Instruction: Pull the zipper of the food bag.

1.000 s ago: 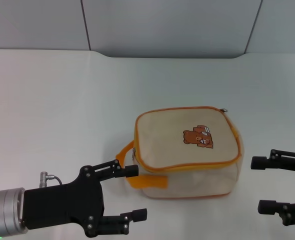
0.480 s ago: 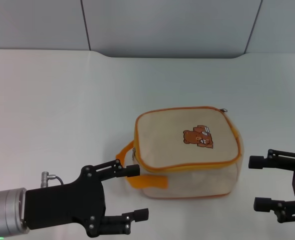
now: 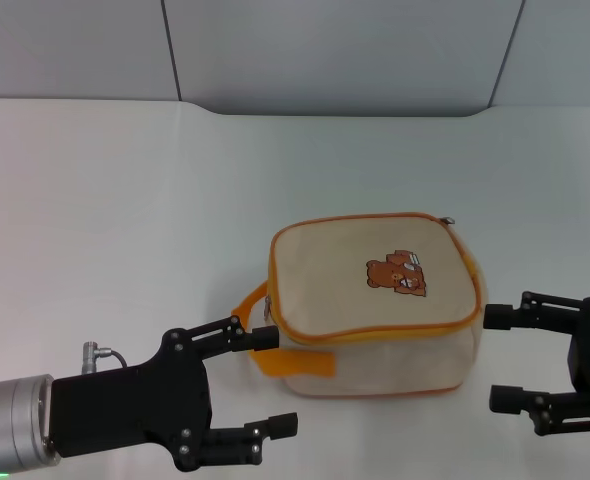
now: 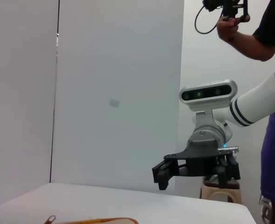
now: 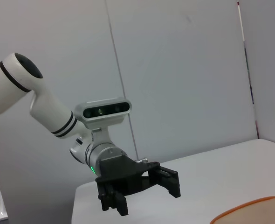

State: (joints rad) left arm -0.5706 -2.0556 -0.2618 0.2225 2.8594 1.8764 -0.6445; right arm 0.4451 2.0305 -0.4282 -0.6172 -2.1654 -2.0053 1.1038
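Observation:
The cream-beige food bag [image 3: 370, 300] with orange piping, an orange strap handle [image 3: 257, 328] and a brown bear print lies on the white table. Its zipper runs along the orange-trimmed edge, and the silvery pull tab [image 3: 449, 221] sits at the bag's far right corner. My left gripper [image 3: 273, 382] is open, low at the bag's near left, close to the handle. My right gripper [image 3: 496, 358] is open just beside the bag's right side. The left wrist view shows the right gripper [image 4: 161, 175] across the table and the pull tab [image 4: 50, 218]; the right wrist view shows the left gripper [image 5: 142, 193].
The white table [image 3: 125, 200] ends at a grey wall behind. A person stands behind the robot in the left wrist view [image 4: 272, 154].
My right gripper has moved left toward the bag's right side. The left gripper has barely shifted. The bag has not moved.

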